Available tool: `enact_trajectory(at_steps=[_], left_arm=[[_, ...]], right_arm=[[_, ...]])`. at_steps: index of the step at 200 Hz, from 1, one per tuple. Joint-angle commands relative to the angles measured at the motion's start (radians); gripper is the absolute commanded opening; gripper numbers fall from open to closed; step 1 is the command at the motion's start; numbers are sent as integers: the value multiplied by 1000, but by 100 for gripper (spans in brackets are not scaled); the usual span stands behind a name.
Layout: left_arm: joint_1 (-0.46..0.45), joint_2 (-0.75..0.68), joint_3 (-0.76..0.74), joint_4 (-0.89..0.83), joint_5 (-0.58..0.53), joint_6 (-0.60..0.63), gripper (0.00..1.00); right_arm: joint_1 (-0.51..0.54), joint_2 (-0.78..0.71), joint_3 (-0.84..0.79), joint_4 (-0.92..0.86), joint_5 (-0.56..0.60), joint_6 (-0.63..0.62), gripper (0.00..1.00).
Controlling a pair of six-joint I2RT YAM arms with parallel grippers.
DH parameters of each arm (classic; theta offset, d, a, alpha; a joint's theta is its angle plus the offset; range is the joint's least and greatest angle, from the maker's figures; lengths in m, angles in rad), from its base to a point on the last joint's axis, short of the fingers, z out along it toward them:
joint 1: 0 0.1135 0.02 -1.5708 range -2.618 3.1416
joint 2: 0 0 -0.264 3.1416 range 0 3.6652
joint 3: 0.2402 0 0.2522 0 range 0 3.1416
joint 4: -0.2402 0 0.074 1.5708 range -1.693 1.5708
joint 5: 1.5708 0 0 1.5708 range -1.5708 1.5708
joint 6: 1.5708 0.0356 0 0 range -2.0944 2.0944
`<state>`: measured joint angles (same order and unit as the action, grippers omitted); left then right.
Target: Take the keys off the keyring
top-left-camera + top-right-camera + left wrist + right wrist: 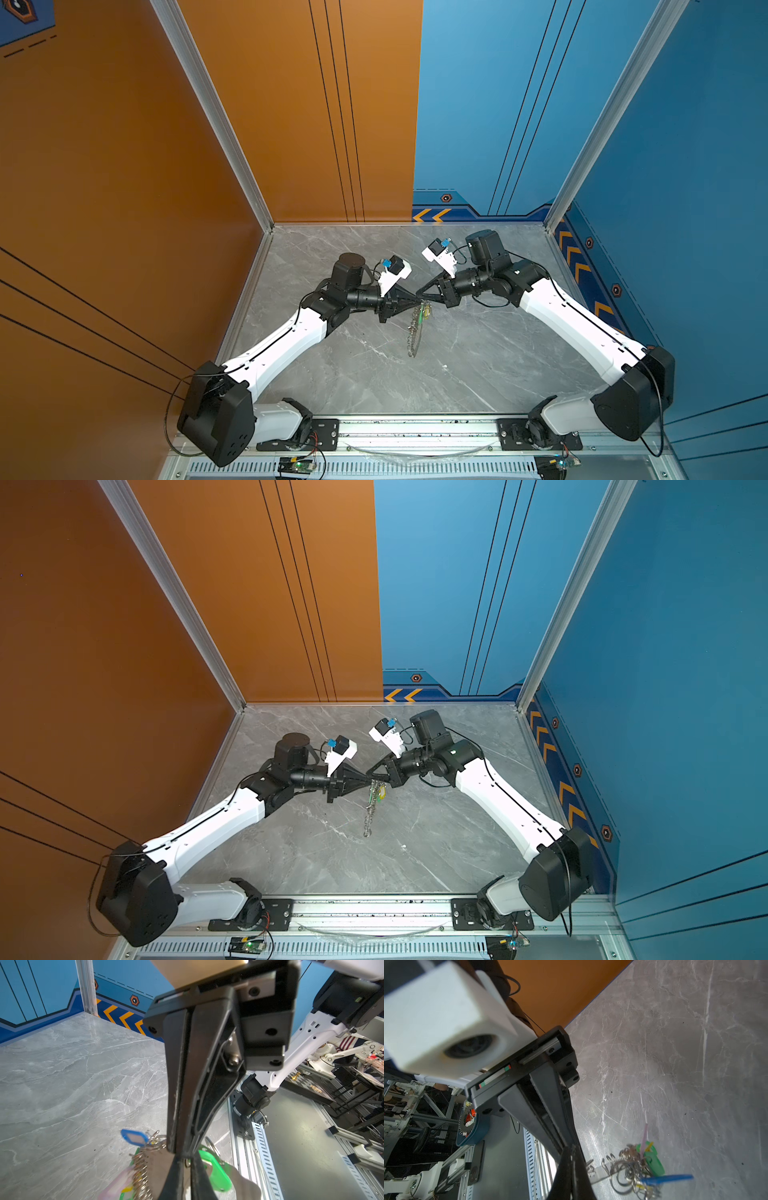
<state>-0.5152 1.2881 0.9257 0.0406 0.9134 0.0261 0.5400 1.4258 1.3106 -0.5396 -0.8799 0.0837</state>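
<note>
Up close, the left gripper [185,1160] pinched the keyring [158,1165] by its flat edge; the right gripper [572,1150] sat tip to tip with it, clamped shut (on what, I couldn't tell). It hung edge-on beneath them, keys [639,1165] bunched near the grip. They looked light, stiff and slippery; I'd take the green tag [218,1174].

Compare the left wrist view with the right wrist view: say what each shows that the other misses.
Left wrist only: the keyring's flat brownish face, the blue wall with orange chevrons, and the right arm's base. Right wrist only: the left arm's white wrist camera and the orange wall. Both: the left gripper, clamped on the keyring, meeting the shut right gripper tip to tip, plus the green tag, the blue tag and the marble table.
</note>
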Motion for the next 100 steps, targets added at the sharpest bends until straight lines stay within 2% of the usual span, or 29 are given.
enact_trajectory(at_steps=[1, 41, 100], left_arm=[[3, -28, -15, 56, -7, -4, 10], [-11, -20, -34, 62, -18, -12, 10], [-40, 10, -42, 88, -22, -27, 7]], right_arm=[[-12, -48, -39, 114, -19, 100, 0], [-18, -83, -96, 347, -59, 266, 0], [-26, -120, -182, 634, -24, 458, 0]])
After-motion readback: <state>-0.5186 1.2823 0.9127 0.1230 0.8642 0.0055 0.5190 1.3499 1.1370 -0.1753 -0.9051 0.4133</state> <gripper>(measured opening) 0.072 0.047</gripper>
